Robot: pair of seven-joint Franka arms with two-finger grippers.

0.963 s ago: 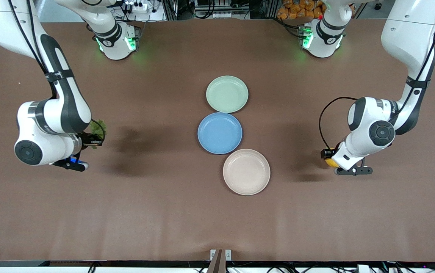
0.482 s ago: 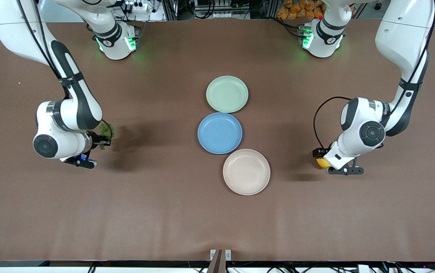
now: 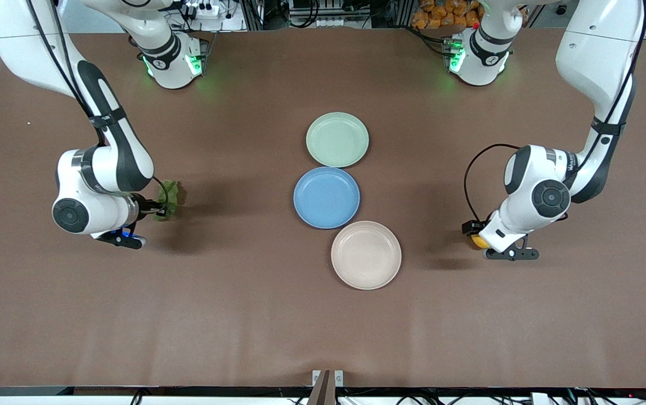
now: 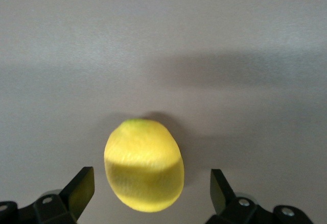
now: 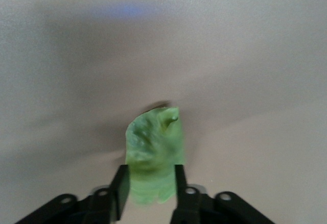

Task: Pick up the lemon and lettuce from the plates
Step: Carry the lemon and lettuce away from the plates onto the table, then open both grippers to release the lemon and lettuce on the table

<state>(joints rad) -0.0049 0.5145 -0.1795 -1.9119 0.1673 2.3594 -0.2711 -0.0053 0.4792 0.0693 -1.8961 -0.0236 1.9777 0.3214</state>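
The right gripper (image 5: 148, 188) is being opened to let go of the lettuce (image 5: 155, 152), low over bare table (image 3: 244, 315) toward the right arm's end, well apart from the plates. The left gripper (image 4: 148, 193) is being held spread wide, its fingers (image 4: 76, 188) standing clear of the lemon (image 4: 144, 165) on both sides; the fruit appears to be lying on the table between them, toward the left arm's end.

The pale green plate (image 3: 337, 139) and the beige plate (image 3: 366, 255) are both being left bare, with a blue plate (image 3: 326, 197) lying between them.

The likeliest trouble is judged to be the lemon rolling away once it is no longer being hemmed in, its rounded body offering nothing to steady it. The lettuce, thin and limp, could be dragged along or left clinging to a pad when the jaws are being parted.

The lemon is being shown as a bright yellow oval with a faintly greenish tip. The lettuce is being seen as a crinkled green piece with ragged edges, loose between the opening fingers.
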